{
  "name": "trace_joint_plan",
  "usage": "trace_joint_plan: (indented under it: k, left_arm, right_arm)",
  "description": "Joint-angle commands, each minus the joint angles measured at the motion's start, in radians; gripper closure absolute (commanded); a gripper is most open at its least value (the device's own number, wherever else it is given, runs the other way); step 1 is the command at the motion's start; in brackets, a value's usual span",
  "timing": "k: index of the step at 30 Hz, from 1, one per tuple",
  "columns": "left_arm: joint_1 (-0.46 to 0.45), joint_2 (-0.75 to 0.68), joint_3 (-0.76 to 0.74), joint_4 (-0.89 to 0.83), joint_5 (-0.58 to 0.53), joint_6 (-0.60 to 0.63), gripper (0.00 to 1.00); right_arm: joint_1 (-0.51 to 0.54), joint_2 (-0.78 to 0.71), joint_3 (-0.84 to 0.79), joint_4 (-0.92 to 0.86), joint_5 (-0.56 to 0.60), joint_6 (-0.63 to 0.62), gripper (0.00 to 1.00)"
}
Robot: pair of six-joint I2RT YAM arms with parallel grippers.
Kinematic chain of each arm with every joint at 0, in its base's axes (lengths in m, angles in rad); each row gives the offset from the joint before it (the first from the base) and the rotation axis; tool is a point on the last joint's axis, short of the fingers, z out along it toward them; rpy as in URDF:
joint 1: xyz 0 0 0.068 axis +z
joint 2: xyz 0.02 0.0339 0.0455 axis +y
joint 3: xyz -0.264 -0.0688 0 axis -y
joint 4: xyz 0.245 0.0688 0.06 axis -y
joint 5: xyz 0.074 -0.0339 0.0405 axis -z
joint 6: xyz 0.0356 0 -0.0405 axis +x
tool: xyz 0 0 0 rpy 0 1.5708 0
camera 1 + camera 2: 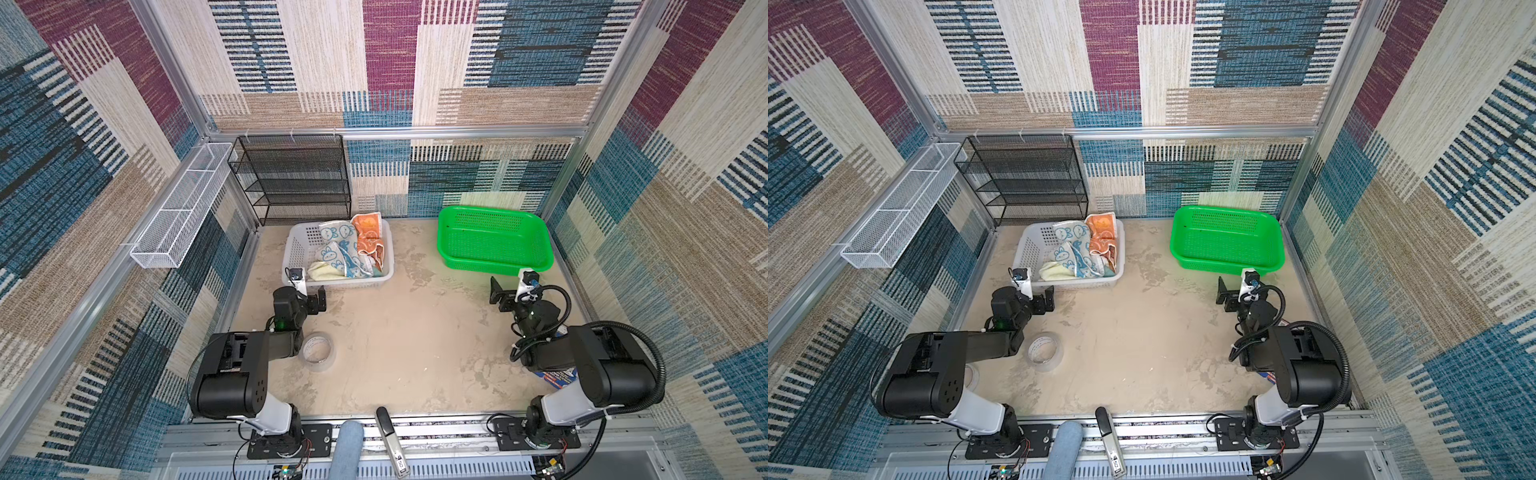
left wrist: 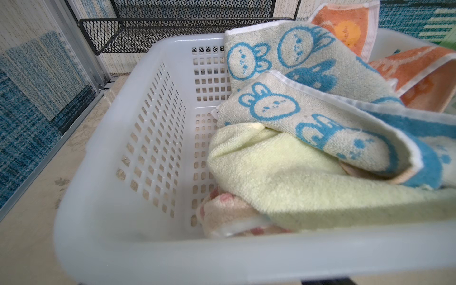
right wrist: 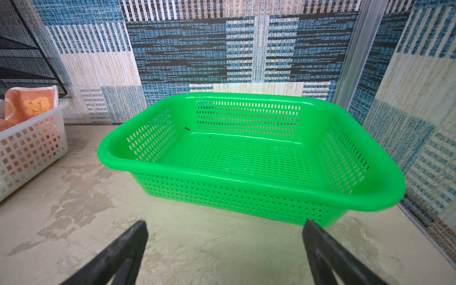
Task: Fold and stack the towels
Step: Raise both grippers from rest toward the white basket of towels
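Observation:
Several crumpled towels lie in the white basket (image 1: 296, 249) at the back left of the table. On top is the white towel with blue bunnies (image 1: 338, 247) (image 2: 308, 111). The orange towel (image 1: 368, 235) (image 2: 345, 27) hangs over the far right rim. A pale yellow towel (image 2: 283, 172) and a cream one (image 2: 227, 214) lie underneath. My left gripper (image 1: 319, 300) sits just outside the basket's near left corner, open and empty; the left wrist view does not show its fingers. My right gripper (image 3: 225, 222) (image 1: 498, 296) is open and empty, low over the table before the green basket (image 3: 246, 197).
A roll of clear tape (image 1: 318, 350) lies beside the left arm. A black mesh shelf (image 1: 295, 178) stands behind the white basket. A white wire rack (image 1: 178, 208) hangs on the left wall. A blue box (image 1: 557, 376) lies under the right arm.

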Motion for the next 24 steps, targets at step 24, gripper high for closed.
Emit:
trace_joint_plan:
  k: [24]
  left_arm:
    - [-0.001, -0.115, -0.076, 0.073, -0.04, -0.013, 0.01]
  right_arm:
    - [0.001, -0.079, 0.053, -0.14, -0.011, -0.011, 0.0]
